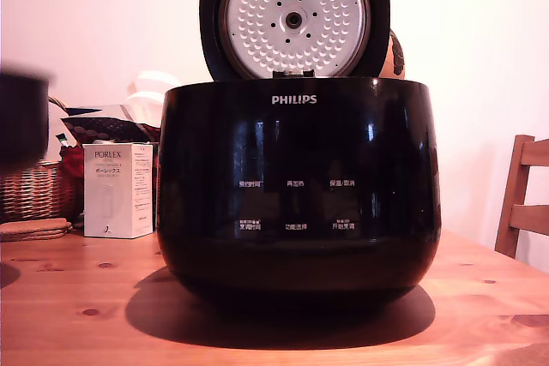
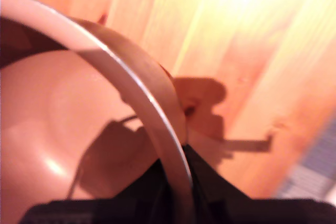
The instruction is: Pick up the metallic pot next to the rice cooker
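You're looking at the rice cooker [image 1: 298,190] first: it fills the middle of the exterior view, lid up, standing on the wooden bench [image 1: 77,315]. At that view's left sit a wicker basket [image 1: 36,190] and a white Porlex box [image 1: 118,189].

The metallic pot [image 1: 21,117] shows only as a dark blur at the far left edge of the exterior view, apparently clear of the bench top, beside the basket and well apart from the cooker. In the wrist view its pale rim [image 2: 142,98] curves across the frame and runs down between the dark fingers of the gripper [image 2: 176,195], which are clamped across the pot's wall, one inside and one outside.

I'd judge the grasp made and the lift under way. Your next move calls for a steady rise, keeping the pot level so the thin rim doesn't slip.

The arm itself is out of sight; the wrist camera looks down onto the bench.
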